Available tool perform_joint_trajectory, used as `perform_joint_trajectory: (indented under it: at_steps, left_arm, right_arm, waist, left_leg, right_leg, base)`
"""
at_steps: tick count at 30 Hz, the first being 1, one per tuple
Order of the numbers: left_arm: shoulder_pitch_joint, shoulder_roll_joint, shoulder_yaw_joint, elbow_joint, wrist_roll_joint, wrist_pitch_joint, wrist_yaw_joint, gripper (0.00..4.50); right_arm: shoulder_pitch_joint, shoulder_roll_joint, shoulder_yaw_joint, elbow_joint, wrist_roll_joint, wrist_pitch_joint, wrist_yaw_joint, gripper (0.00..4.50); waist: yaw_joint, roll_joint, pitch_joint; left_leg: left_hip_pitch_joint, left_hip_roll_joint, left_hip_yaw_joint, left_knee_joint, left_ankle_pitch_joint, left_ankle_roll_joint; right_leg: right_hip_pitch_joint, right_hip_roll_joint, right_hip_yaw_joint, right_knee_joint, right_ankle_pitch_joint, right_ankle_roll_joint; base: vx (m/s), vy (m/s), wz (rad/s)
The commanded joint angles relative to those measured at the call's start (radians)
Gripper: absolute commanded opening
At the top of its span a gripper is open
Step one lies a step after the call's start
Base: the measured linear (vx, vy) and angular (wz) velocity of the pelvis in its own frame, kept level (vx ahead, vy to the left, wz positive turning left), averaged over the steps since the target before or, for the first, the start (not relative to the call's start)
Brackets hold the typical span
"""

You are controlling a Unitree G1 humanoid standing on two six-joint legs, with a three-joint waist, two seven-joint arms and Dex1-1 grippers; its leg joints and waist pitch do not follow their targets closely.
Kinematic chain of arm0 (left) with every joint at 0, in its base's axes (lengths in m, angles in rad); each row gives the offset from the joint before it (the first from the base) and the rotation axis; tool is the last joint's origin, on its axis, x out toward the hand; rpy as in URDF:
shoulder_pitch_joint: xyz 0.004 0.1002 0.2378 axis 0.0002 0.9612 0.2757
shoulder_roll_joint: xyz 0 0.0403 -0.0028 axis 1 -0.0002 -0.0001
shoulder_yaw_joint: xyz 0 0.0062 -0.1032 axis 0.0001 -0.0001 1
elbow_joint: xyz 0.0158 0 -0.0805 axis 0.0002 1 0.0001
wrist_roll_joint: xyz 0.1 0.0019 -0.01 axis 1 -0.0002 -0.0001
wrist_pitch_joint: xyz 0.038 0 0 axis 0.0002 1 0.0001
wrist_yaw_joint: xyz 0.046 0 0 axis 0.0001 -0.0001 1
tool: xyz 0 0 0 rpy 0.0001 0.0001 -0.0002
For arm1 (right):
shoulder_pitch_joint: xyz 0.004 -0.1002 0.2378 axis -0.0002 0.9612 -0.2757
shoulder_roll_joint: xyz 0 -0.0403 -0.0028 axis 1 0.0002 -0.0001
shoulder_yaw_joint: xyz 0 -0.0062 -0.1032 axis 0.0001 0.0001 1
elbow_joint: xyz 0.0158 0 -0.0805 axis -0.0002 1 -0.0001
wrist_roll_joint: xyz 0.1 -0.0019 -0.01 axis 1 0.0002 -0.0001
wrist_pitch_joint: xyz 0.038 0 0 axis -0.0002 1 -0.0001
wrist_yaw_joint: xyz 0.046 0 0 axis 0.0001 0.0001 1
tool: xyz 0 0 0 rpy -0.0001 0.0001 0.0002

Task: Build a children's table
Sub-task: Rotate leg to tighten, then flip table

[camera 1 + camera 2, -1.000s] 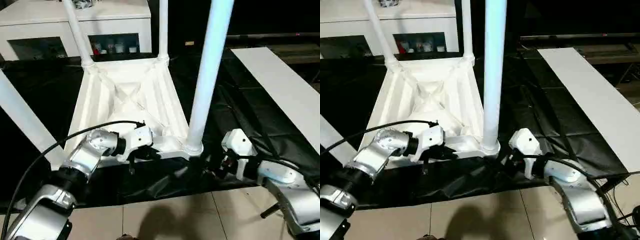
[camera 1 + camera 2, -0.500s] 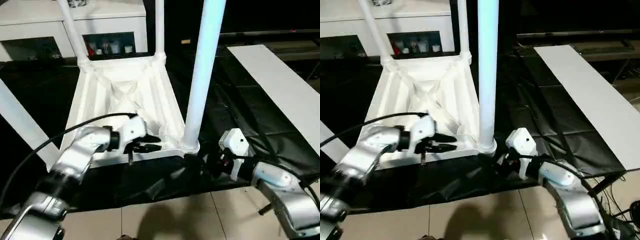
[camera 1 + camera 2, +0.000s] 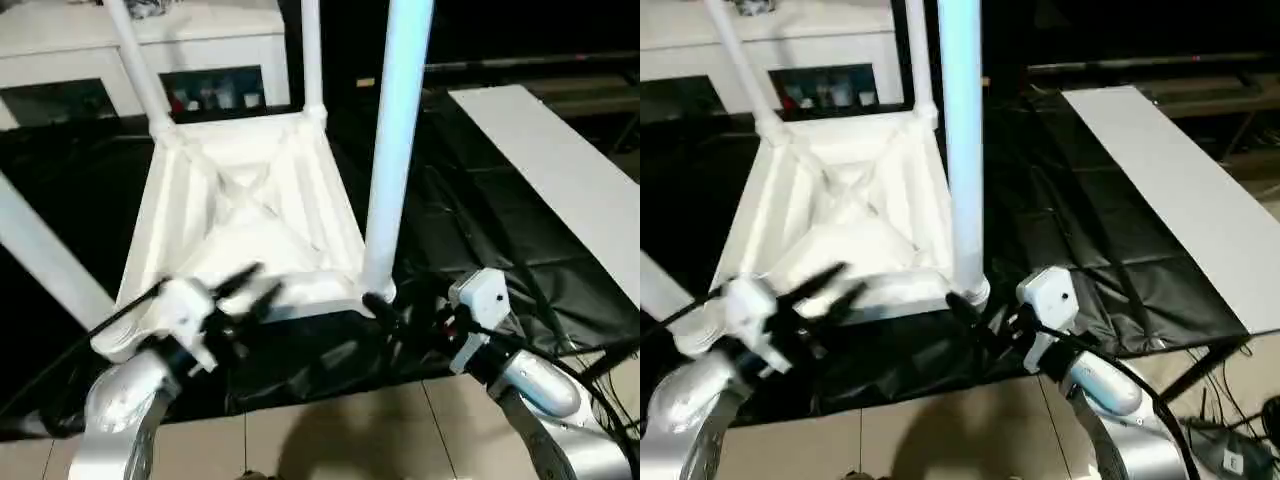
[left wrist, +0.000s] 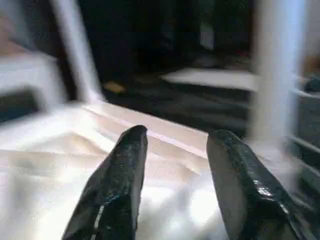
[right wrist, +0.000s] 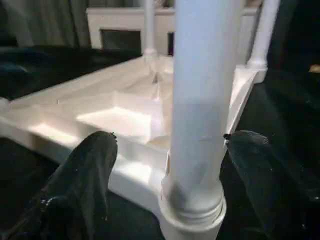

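Note:
The children's table lies upside down on black cloth, its ribbed white tabletop [image 3: 240, 200] facing up. Two legs [image 3: 135, 60] stand in the far corner sockets and one tall leg [image 3: 395, 150] in the near right socket. A fourth leg [image 3: 45, 255] leans out at the near left. My left gripper [image 3: 252, 285] hovers at the tabletop's near edge, open, with nothing between its fingers [image 4: 122, 170]. My right gripper [image 5: 175, 135] is open, its fingers [image 5: 85, 175] wide on either side of the near right leg's base without touching it.
A white cabinet with glass doors [image 3: 60, 60] stands behind the table. A flat white board [image 3: 560, 170] lies on the right over the black cloth [image 3: 480, 230]. Tiled floor [image 3: 330, 430] runs along the near side, with cables at the lower right [image 3: 1230, 450].
My left gripper has opened and risen and moved left along the tabletop's near rim. The right gripper has stayed around the leg's base. The head camera has shifted a little.

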Motion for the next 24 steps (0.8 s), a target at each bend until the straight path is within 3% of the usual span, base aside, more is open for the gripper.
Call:
perform_joint_trajectory:
  at_steps: [1,5,6,10,12,19,20,24]
  left_arm:
    - [0.048,-0.043,0.053,-0.038,0.064,-0.140,0.097,2.54]
    - [0.119,-0.116,0.111,-0.090,0.185,-0.270,0.271,2.87]
    - [0.130,-0.129,0.120,-0.102,0.205,-0.275,0.303,2.99]
    - [0.173,-0.210,0.170,-0.140,0.264,-0.265,0.423,3.32]
    - [0.162,-0.239,0.212,-0.149,0.266,-0.213,0.495,3.44]
    - [0.095,-0.230,0.271,-0.122,0.267,-0.151,0.605,3.96]
    - [0.093,-0.229,0.271,-0.122,0.267,-0.146,0.607,4.04]
    - [0.050,-0.190,0.277,-0.096,0.221,-0.086,0.597,4.39]
  right_arm:
    - [-0.006,0.012,-0.005,-0.002,0.010,-0.002,-0.016,4.39]
    - [-0.002,0.026,0.017,0.008,0.002,-0.015,-0.021,4.50]
    - [0.000,0.027,0.021,0.010,0.001,-0.019,-0.022,4.50]
    - [0.012,0.035,0.025,0.018,0.008,-0.022,-0.016,4.50]
    - [0.009,0.042,0.021,0.020,0.008,-0.024,-0.024,4.50]
    - [0.001,0.049,0.030,0.016,0.019,-0.038,-0.019,4.50]
    - [0.002,0.050,0.028,0.015,0.021,-0.039,-0.019,4.50]
    - [0.009,0.045,0.026,-0.004,0.045,-0.041,0.004,4.50]
  waist:
    - [-0.003,-0.005,-0.035]
    - [-0.004,-0.007,-0.036]
    - [-0.004,-0.011,-0.037]
    - [-0.002,-0.012,-0.035]
    - [0.001,-0.016,-0.038]
    - [0.003,-0.008,-0.041]
    - [0.002,-0.011,-0.041]
    - [0.003,-0.008,-0.044]
  left_leg:
    - [0.018,0.057,-0.043,-0.093,-0.488,-0.035]
    - [0.018,0.056,-0.044,-0.093,-0.493,-0.036]
    - [0.020,0.057,-0.043,-0.091,-0.497,-0.036]
    - [0.018,0.057,-0.043,-0.091,-0.491,-0.032]
    - [0.020,0.054,-0.042,-0.087,-0.486,-0.030]
    - [0.019,0.053,-0.048,-0.090,-0.485,-0.037]
    - [0.017,0.052,-0.047,-0.089,-0.480,-0.034]
    - [0.017,0.052,-0.046,-0.088,-0.466,-0.028]
  right_leg:
    - [0.008,-0.048,0.035,-0.108,-0.483,-0.079]
    - [0.006,-0.044,0.035,-0.108,-0.472,-0.052]
    - [0.005,-0.043,0.035,-0.109,-0.470,-0.049]
    - [0.005,-0.043,0.037,-0.109,-0.463,-0.051]
    - [0.003,-0.042,0.037,-0.107,-0.461,-0.047]
    - [0.007,-0.038,0.034,-0.099,-0.384,-0.057]
    - [0.008,-0.039,0.034,-0.100,-0.376,-0.059]
    - [0.009,-0.037,0.034,-0.096,-0.341,-0.070]
  base:
    - [0.000,0.000,0.00]
    - [0.000,0.000,0.00]
    - [0.000,0.000,0.00]
    - [0.000,0.000,0.00]
    - [0.000,0.000,0.00]
    - [0.000,0.000,0.00]
    - [0.000,0.000,0.00]
    - [0.000,0.000,0.00]
